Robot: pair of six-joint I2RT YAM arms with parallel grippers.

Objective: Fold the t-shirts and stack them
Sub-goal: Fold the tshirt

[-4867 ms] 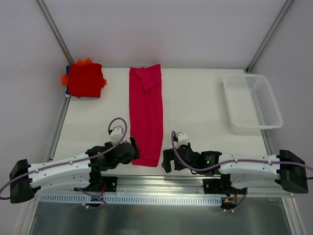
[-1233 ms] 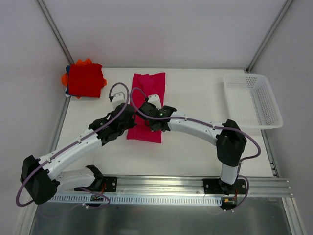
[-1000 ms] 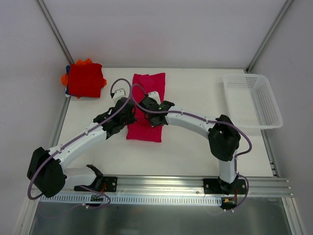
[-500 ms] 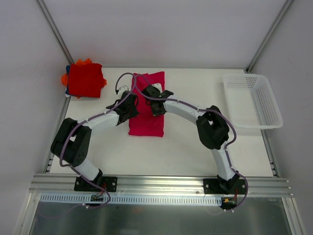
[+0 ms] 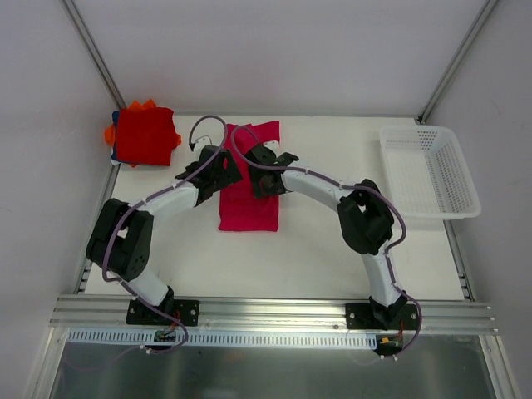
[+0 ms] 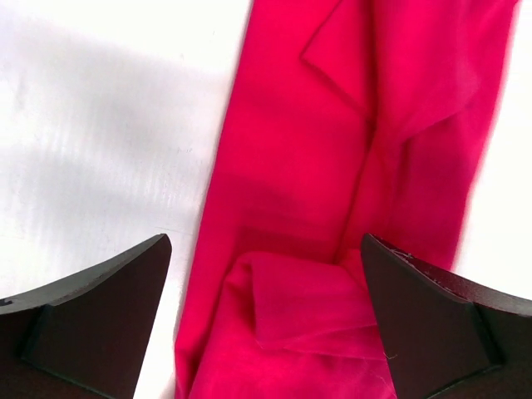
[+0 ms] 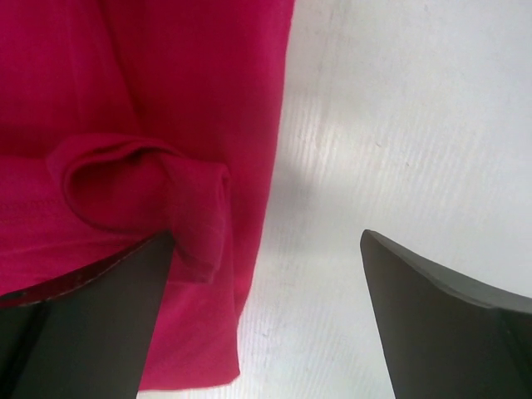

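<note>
The crimson-pink t-shirt (image 5: 248, 208) lies mid-table as a narrow strip partly doubled over on itself. My left gripper (image 5: 224, 169) is open over its left edge, and my right gripper (image 5: 266, 173) is open over its right edge. In the left wrist view the gripper (image 6: 264, 274) straddles a loose folded hem of the shirt (image 6: 307, 166) without holding it. In the right wrist view the gripper (image 7: 268, 258) is wide open, one finger over the cloth (image 7: 166, 100) and one over bare table. A stack of folded t-shirts (image 5: 144, 133), red on top with orange and blue edges, sits at the far left corner.
A white perforated basket (image 5: 453, 179) stands at the far right of the table. Metal frame posts rise at both far corners. The table's white surface (image 5: 332, 241) lies in front of the shirt.
The shirt was a long strip reaching the near edge; both grippers carried its near end away from the bases and folded it partway over. Both grippers now stand open over the fold.
</note>
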